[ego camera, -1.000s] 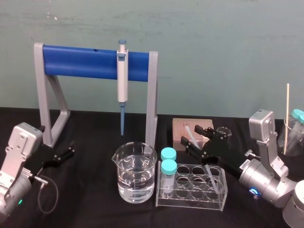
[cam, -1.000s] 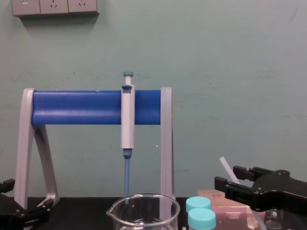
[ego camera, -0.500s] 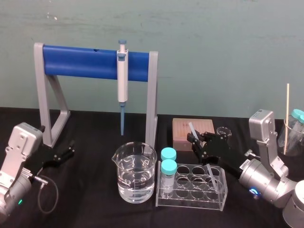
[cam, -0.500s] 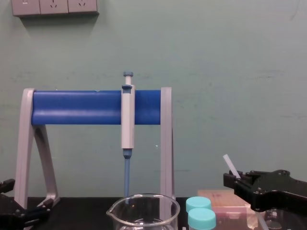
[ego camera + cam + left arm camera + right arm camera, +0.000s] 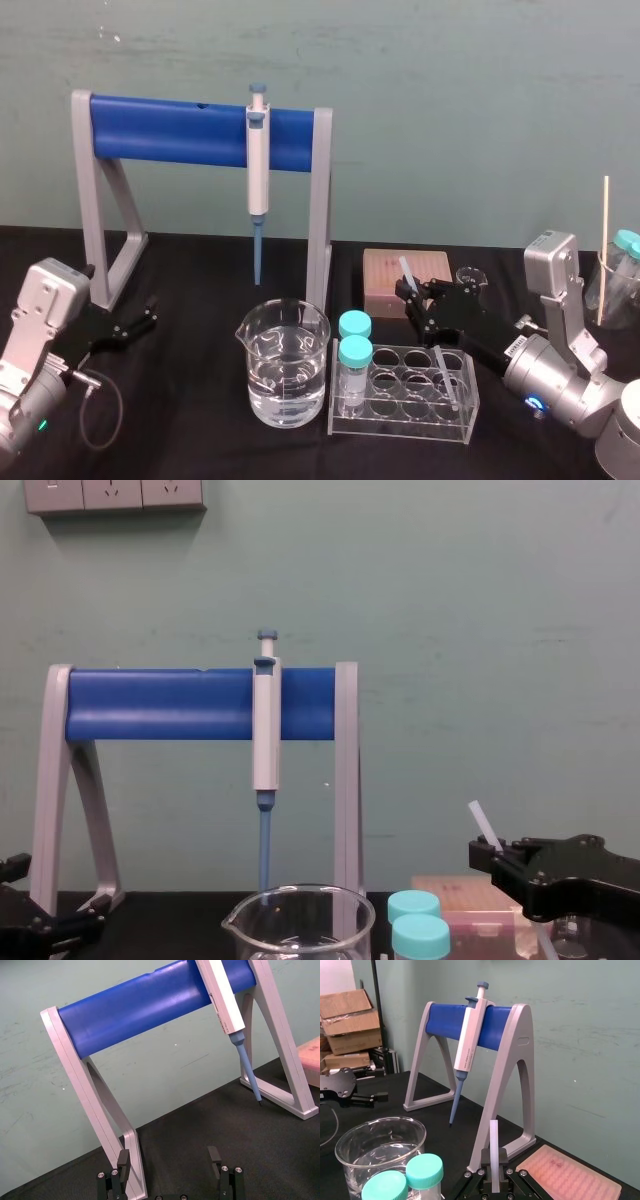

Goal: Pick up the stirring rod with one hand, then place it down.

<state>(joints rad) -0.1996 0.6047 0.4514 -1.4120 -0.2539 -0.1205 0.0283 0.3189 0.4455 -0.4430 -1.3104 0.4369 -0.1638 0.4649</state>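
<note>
The stirring rod (image 5: 405, 270) is a thin translucent-white stick, leaning with its lower end in the clear tube rack (image 5: 400, 420). My right gripper (image 5: 412, 295) is shut on the rod's upper part, just behind the rack. The right wrist view has the rod (image 5: 493, 1142) standing up from between the closed black fingers of the right gripper (image 5: 493, 1166). From the chest, the rod (image 5: 483, 823) pokes up out of the right gripper (image 5: 492, 856) at lower right. My left gripper (image 5: 146, 321) rests open at the far left beside the stand's foot, also seen as the left gripper (image 5: 169, 1159).
A grey stand with a blue bar (image 5: 200, 130) carries a blue-tipped pipette (image 5: 258, 175). A beaker of water (image 5: 283, 365) and two teal-capped vials (image 5: 354, 355) sit in front. A pink tip box (image 5: 385, 275) lies behind the gripper. A glass with a tan stick (image 5: 604, 250) stands at far right.
The right gripper's fingers have closed from wide apart onto the stirring rod. The rod now stands slightly more upright. The left arm has not moved.
</note>
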